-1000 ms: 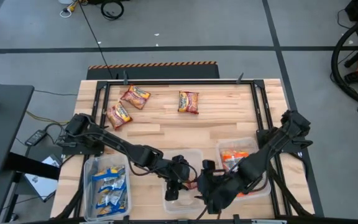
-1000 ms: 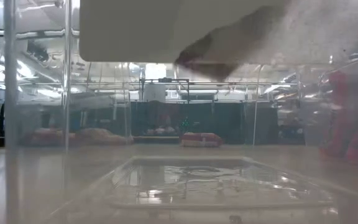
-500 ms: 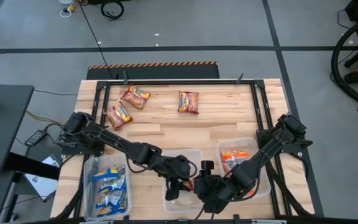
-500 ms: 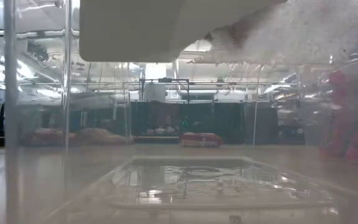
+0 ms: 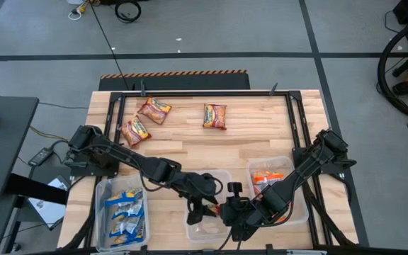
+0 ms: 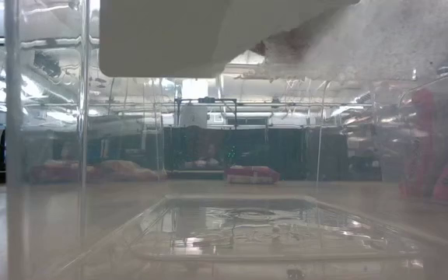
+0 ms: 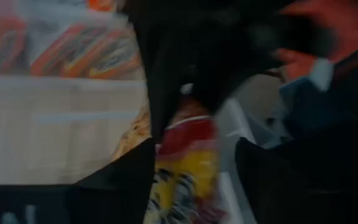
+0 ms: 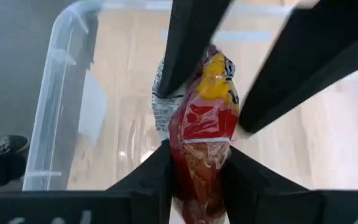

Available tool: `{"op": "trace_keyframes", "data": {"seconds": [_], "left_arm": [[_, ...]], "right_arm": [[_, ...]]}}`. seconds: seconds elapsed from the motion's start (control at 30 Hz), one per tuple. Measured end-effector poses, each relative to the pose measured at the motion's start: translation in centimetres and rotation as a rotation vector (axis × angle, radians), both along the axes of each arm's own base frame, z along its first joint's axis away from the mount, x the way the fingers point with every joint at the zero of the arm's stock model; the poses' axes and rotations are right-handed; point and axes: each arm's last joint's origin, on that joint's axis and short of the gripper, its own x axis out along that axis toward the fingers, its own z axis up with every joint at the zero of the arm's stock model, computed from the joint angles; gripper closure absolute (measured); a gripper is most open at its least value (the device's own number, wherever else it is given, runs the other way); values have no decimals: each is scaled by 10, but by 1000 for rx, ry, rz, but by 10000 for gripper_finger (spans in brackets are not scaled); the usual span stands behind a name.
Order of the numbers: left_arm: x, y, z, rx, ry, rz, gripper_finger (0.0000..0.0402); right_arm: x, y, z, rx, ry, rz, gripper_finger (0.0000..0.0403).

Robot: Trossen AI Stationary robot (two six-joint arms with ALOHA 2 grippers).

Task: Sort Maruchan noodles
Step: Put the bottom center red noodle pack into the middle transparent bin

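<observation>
Wooden slats make up the table (image 5: 261, 138) in the high view, where three dark red crinkly ramen packets (image 5: 214, 115) lie loose at the far side, two to the left and one nearer the middle. Three clear plastic bins sit along the near edge: the left bin (image 5: 103, 212) holds blue-and-white packets (image 5: 125, 211), the right bin (image 5: 297, 170) holds orange packets (image 5: 266, 178), and the middle bin (image 5: 219, 175) lies under both grippers. The left gripper (image 5: 198, 210) and right gripper (image 5: 234, 216) meet over it, hiding most of its floor. Low view: the clear middle bin's walls fill the frame, with a reddish packet edge (image 6: 286, 43) hanging at the top and three packets (image 6: 249, 174) far across the table. Left wrist view: the left fingers (image 7: 129, 186) stand either side of a red-and-yellow packet (image 7: 188, 165). Right wrist view: the right fingers (image 8: 157, 180) pinch that same packet (image 8: 204, 134) above the bin, the other arm's fingers opening at its far end.
</observation>
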Motion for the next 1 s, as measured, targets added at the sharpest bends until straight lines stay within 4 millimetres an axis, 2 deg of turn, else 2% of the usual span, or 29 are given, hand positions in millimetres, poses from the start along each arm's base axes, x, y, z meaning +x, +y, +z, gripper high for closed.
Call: {"op": "trace_keyframes", "data": {"seconds": [0.1, 0.2, 0.3, 0.4, 0.57, 0.63, 0.73, 0.8, 1.0], "left_arm": [[-11, 7, 16, -18, 12, -29, 145], [-34, 16, 35, -14, 71, -37, 133], [-62, 23, 56, 12, 109, 10, 137], [-90, 27, 70, 44, 161, 80, 147], [-129, 26, 78, 69, 288, 167, 161], [-141, 23, 80, 85, 317, 195, 166], [-154, 19, 83, 100, 318, 236, 170], [-158, 16, 83, 112, 309, 254, 170], [-160, 8, 80, 132, 301, 293, 171]], "right_arm": [[1, 0, -1, 69, 38, 14, 297], [6, -2, 0, 207, 84, 9, 299], [15, -9, 1, 333, 107, -22, 299], [24, -19, 2, 374, 102, -67, 300], [39, -28, 1, 405, 49, -71, 300], [47, -24, -11, 408, 62, -36, 300], [56, -20, -36, 413, 130, -27, 300], [57, -20, -46, 402, 174, -33, 300], [62, -24, -49, 491, 221, -72, 300]]}}
